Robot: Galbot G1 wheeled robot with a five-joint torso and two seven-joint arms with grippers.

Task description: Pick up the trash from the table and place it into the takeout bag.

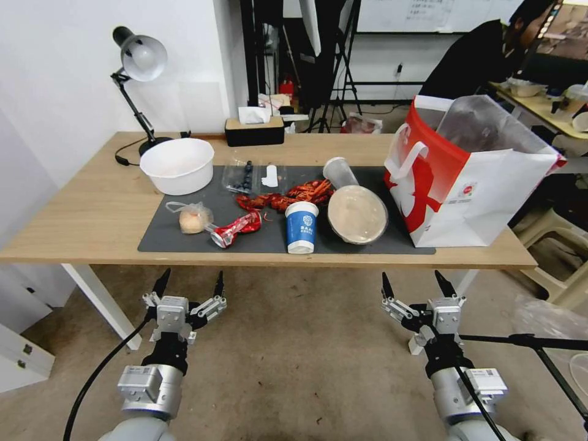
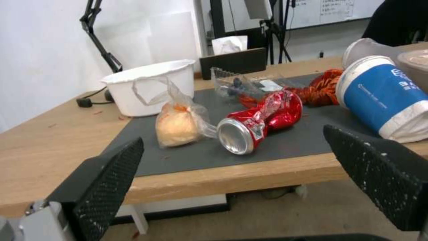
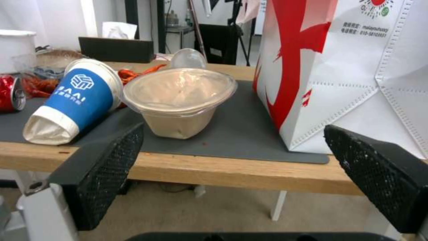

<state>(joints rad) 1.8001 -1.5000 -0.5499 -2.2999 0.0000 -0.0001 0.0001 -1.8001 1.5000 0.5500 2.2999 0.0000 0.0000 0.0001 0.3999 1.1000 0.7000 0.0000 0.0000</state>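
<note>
Where it lies on the mat (image 1: 343,242), the red can (image 1: 237,229) is crushed.

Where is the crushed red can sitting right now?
In the head view the crushed red can lies on its side on the dark grey mat, left of centre near the table's front edge, between the clear bag with the pale orange lump and the blue-and-white paper cup.
</note>
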